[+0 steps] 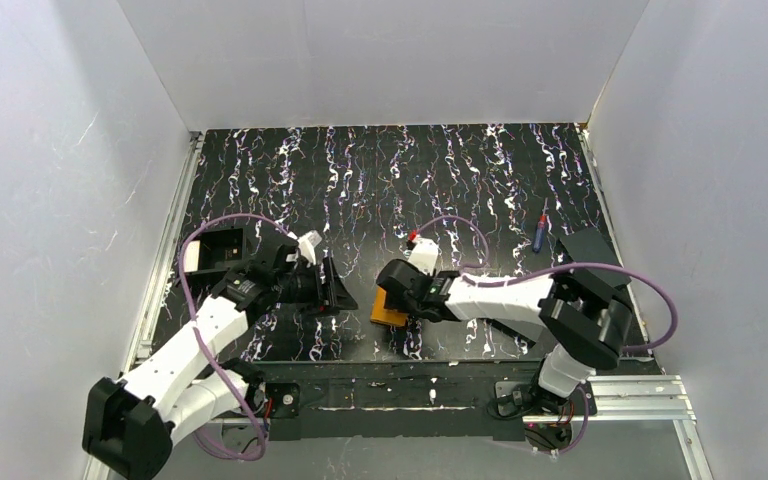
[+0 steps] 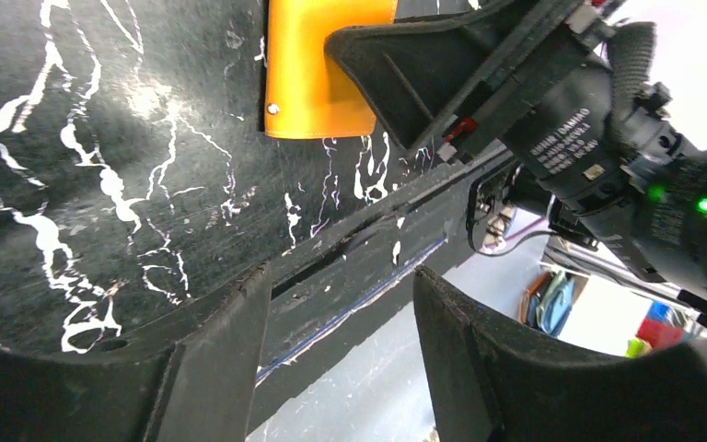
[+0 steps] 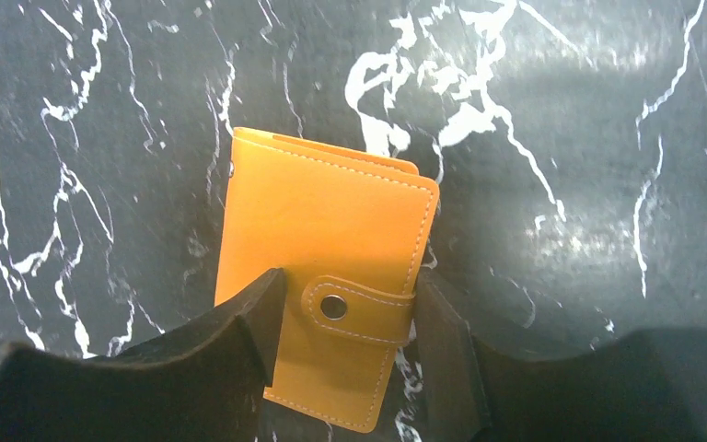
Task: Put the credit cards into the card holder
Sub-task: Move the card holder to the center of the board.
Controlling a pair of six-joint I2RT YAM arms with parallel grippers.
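Observation:
The card holder [image 3: 322, 221] is a small orange folded wallet lying flat on the black marbled table [image 1: 360, 180], its snap tab [image 3: 359, 308] fastened. It also shows as the card holder [image 1: 388, 312] under the right arm and the card holder [image 2: 318, 74] in the left wrist view. My right gripper [image 3: 350, 308] hovers low over it, open, its fingers standing either side of the tab, one above the cover and one at the tab-side edge. My left gripper [image 2: 341, 313] is open with nothing between its fingers, just left of the holder. No credit cards show.
A black open box [image 1: 222, 250] sits at the left behind the left arm. A flat black rectangle [image 1: 590, 245] and a small blue and red pen-like thing [image 1: 540, 232] lie at the right. White walls enclose the table; its front edge [image 2: 368, 239] runs close beneath the left gripper.

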